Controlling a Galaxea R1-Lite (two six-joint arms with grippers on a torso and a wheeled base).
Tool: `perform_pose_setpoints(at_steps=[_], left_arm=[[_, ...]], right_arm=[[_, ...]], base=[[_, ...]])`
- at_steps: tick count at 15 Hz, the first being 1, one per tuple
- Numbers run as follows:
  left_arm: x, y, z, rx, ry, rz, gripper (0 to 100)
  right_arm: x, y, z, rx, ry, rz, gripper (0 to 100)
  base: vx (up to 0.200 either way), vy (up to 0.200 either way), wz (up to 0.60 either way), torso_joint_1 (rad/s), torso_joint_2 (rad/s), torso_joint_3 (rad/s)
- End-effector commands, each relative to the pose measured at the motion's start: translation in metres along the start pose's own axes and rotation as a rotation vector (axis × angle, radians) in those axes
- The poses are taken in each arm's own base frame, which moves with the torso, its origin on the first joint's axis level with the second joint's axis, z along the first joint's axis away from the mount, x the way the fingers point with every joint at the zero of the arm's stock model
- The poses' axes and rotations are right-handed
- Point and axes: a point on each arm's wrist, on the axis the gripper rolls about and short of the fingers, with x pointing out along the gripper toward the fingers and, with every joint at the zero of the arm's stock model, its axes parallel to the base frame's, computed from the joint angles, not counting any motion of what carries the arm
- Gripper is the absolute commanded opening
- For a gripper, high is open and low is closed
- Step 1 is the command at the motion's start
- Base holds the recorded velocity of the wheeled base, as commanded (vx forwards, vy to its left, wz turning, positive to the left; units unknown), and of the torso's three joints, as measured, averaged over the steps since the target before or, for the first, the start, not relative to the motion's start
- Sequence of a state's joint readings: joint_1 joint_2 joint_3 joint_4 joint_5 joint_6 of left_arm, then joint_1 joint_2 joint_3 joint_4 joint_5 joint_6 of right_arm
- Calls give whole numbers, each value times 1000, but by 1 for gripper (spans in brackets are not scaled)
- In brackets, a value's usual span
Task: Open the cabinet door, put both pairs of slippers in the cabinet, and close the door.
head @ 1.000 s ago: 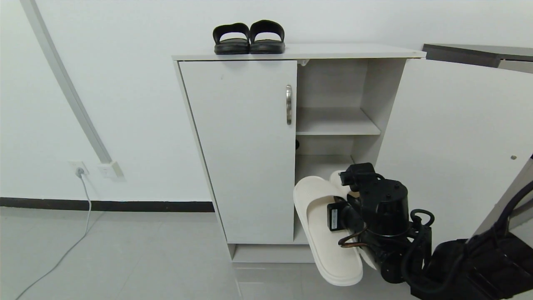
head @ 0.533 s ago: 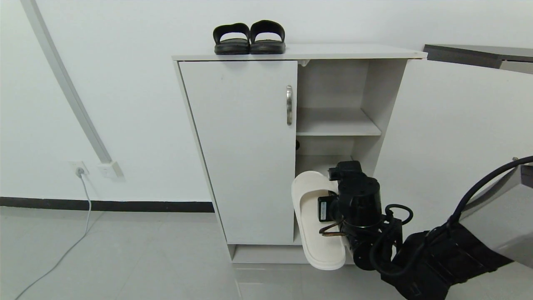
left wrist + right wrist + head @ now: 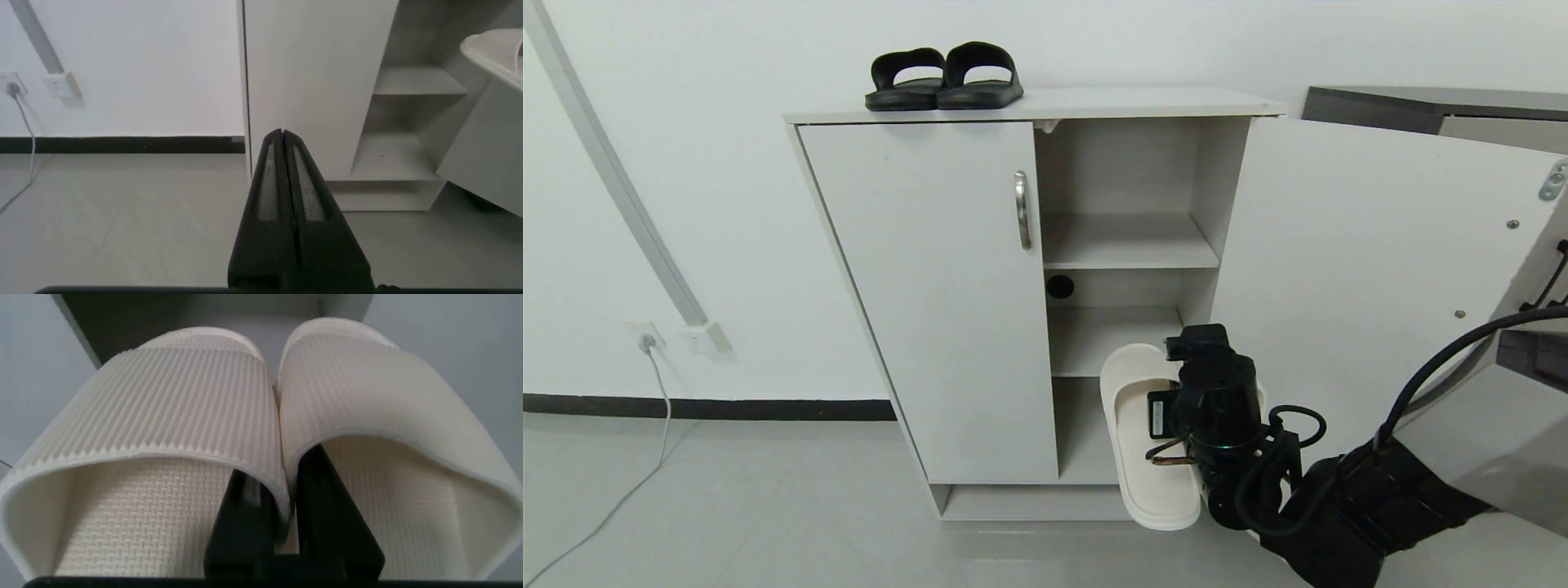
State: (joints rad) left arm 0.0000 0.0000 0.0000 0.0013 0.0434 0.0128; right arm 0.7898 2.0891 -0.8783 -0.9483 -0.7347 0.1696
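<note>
We record a white cabinet (image 3: 923,327) standing on the grey floor (image 3: 727,523), its right door (image 3: 1356,269) swung open. One pair of black slippers (image 3: 943,77) sits side by side on its top, near the left end.

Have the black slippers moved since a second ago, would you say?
No. The black slippers still sit on the cabinet top above the shut door; only the camera shifted.

Left gripper (image 3: 282,139), centre foreground, fingers pressed together with nothing between them, over grey floor (image 3: 122,220). Beyond it stands the cabinet (image 3: 319,73), one door closed, with open shelves (image 3: 413,82) alongside. A white slipper (image 3: 500,47) shows at the frame edge and a wall socket (image 3: 11,84) at the opposite edge.
</note>
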Motion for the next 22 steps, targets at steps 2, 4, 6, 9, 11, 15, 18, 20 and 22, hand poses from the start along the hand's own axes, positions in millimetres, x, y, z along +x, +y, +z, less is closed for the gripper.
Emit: perform_pose_setpoints(at_steps=[2, 4, 6, 9, 11, 15, 18, 20, 22], left_arm=[[0, 0, 0, 3, 2, 1, 0], [0, 0, 0, 3, 2, 1, 0], [0, 0, 0, 3, 2, 1, 0], [0, 0, 0, 4, 2, 1, 0], [0, 0, 0, 4, 2, 1, 0], [0, 0, 0, 4, 2, 1, 0], [0, 0, 0, 4, 2, 1, 0], [0, 0, 0, 4, 2, 0, 0], [0, 0, 0, 6, 3, -1, 0]], right_arm=[[6, 5, -10, -4, 12, 10, 0], [13, 13, -24, 2, 5, 24, 0], [13, 23, -32, -4, 2, 49, 0], [11, 31, -33, -8, -2, 69, 0], [13, 33, -37, -13, 4, 68, 0], [23, 46, -46, -29, -4, 76, 0], [29, 51, -53, -48, 4, 75, 0], [30, 51, -55, -50, 5, 72, 0], [31, 50, -54, -49, 2, 71, 0]], base=[[0, 0, 0, 0, 0, 0], [0, 0, 0, 0, 0, 0], [0, 0, 0, 0, 0, 0], [0, 0, 0, 0, 0, 0], [0, 0, 0, 0, 0, 0], [0, 0, 0, 2, 2, -91], [0, 0, 0, 2, 2, -196], [0, 0, 0, 2, 2, -195], [0, 0, 0, 7, 0, -198]])
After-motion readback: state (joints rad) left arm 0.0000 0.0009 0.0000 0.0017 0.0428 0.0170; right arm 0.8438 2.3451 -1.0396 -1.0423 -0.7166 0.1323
